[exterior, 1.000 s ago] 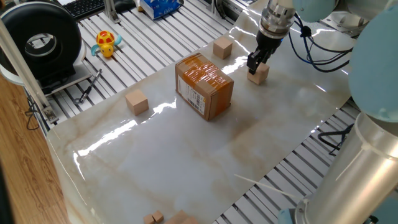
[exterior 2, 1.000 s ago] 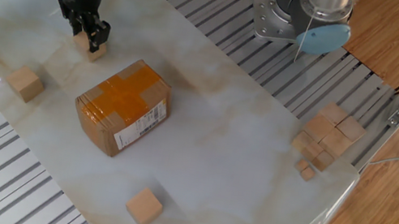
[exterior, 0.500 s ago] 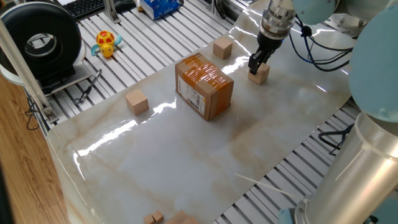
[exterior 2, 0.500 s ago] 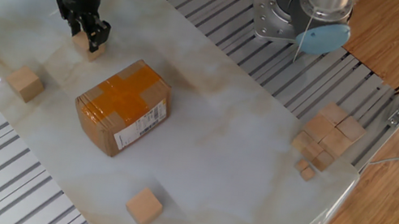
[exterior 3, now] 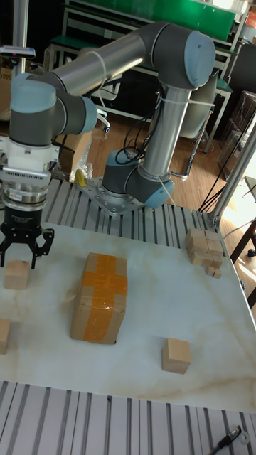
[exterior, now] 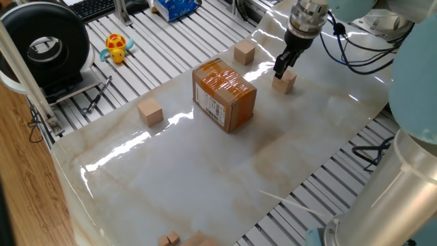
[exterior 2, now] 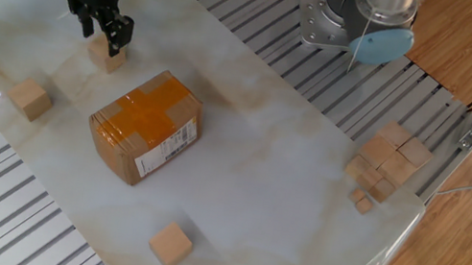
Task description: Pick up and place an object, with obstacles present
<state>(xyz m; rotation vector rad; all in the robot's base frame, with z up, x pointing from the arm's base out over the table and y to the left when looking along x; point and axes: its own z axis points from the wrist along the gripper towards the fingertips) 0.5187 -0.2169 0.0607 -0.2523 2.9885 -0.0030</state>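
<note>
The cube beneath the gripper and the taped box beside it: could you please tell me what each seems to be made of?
Cube: likely unfinished wood, matte light tan with plain faces. Box: brown cardboard with glossy orange-brown tape that catches glare, plus a white paper barcode label.

— What is seen of the small wooden cube [exterior: 285, 82]?
— A plain light-tan block is seen, set flat on the white marbled sheet, well in from its edges. It is not being held.
— And the cardboard box [exterior: 224, 93]?
— A brown box, much bigger than the cube, is laid flat near the middle of the sheet. Shiny orange-brown tape is stuck across its top, and a white barcode label is seen on one side. It is only a short way from the cube.
</note>
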